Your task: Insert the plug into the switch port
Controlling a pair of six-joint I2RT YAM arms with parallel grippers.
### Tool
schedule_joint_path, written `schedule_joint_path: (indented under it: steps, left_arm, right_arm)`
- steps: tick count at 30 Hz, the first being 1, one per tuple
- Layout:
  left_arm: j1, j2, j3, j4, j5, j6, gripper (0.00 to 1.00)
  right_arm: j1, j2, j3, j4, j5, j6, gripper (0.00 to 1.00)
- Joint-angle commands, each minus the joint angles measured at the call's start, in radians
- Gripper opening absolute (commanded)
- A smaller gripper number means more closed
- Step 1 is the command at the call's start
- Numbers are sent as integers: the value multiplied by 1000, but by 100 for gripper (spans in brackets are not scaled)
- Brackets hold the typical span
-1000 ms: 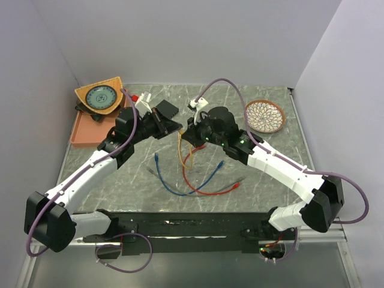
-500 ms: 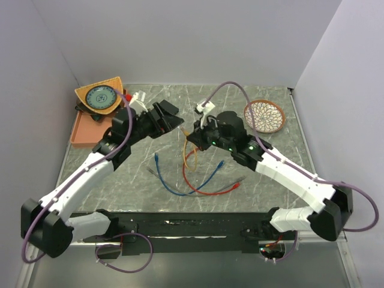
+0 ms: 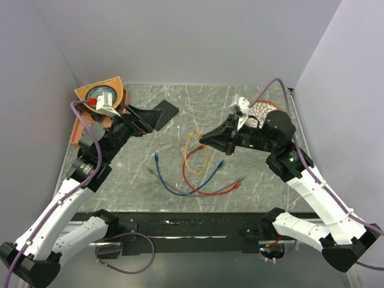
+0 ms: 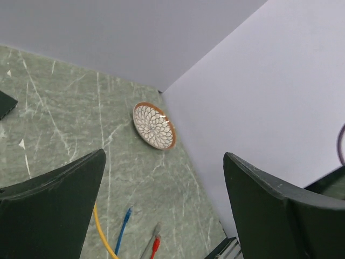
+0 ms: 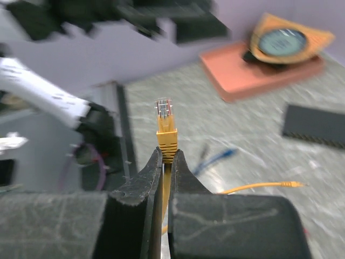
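Note:
A yellow plug [image 5: 166, 127] sticks up from the tips of my right gripper [image 5: 167, 156], which is shut on it. In the top view this gripper [image 3: 204, 138] hovers over the table's middle, and the yellow cable [image 3: 197, 150] loops below it. The flat black switch [image 3: 165, 111] lies at the back left, also seen from the right wrist [image 5: 315, 125]. The switch port itself is too small to make out. My left gripper [image 3: 146, 122] is beside the switch. It stands open [image 4: 164, 156] with nothing between its fingers, and only a corner of the switch [image 4: 5, 105] shows there.
An orange tray [image 3: 80, 133] with a round dial [image 3: 99, 95] on it stands at the far left. A patterned plate [image 3: 267, 112] sits at the back right. Blue [image 3: 210, 175], red [image 3: 207, 191] and grey [image 3: 235, 182] cables lie loose on the near middle of the table.
My left gripper has opened, let go of the yellow cable and drawn back to the left. My right arm has pulled back to the right with the yellow plug still in its jaws.

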Motion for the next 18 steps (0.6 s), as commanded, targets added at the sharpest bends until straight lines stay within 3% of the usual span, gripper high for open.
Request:
schedule_joint_path:
  steps: [1,4,9,14,18]
  left_arm:
    - [-1,32,-5,17,5,38,96]
    - [0,46,-2,14,12,41,96]
    - [2,61,12,-7,-5,74,96]
    - [23,145,118,-173,-44,179,96]
    - [80,270,176,-222,48,229,96]
  right_arm:
    - [-102,-21,-22,257,-370,224,0]
    - [-140,-9,-64,447,-454,359,0]
    - [-150,18,-26,306,-407,291,0]
    - [-150,45,43,60,-156,162,0]
    - [-142,48,39,-74,63,82,0]
